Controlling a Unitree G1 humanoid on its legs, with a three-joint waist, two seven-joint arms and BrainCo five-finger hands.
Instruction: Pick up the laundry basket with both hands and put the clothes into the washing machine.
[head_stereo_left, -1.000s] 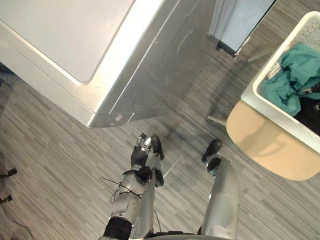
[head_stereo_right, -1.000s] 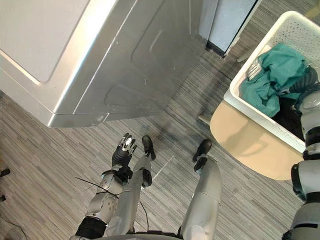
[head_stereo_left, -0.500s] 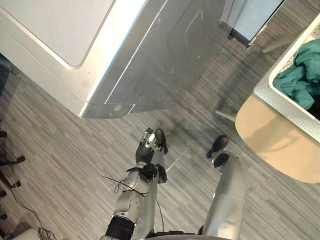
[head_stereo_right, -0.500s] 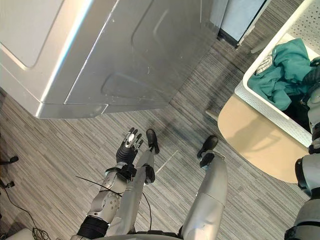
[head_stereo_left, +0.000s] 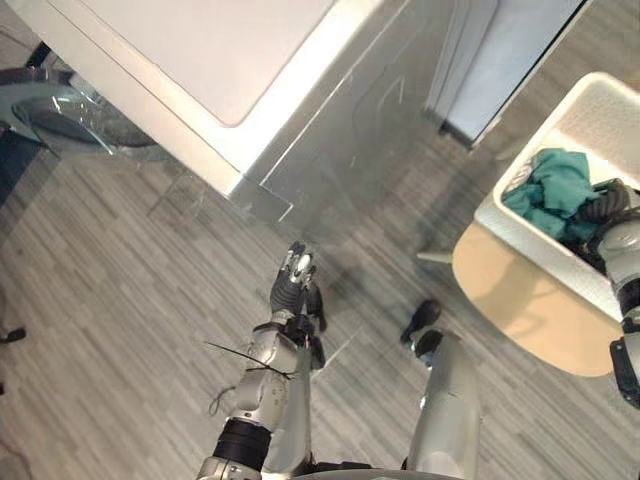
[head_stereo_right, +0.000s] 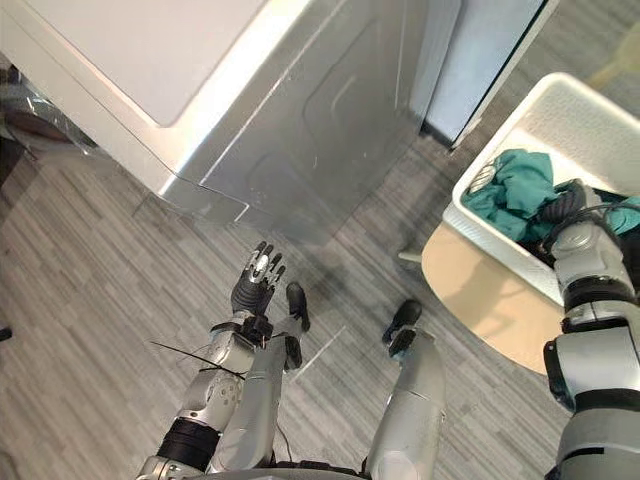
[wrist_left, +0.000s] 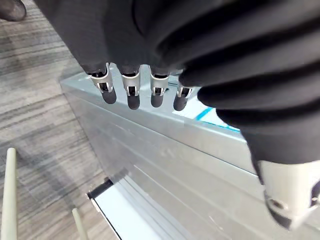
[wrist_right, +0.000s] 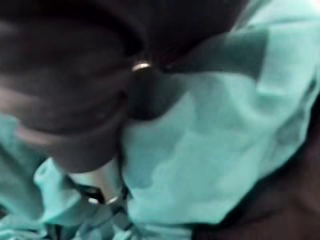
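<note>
Laundry basket (head_stereo_right: 497, 252), right hand (head_stereo_right: 563, 205) on teal clothes (head_stereo_right: 510, 185)

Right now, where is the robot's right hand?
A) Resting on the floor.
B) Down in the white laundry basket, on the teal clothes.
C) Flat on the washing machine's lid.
B: the right hand reaches into the laundry basket, and its wrist view has the teal clothes close against it.
</note>
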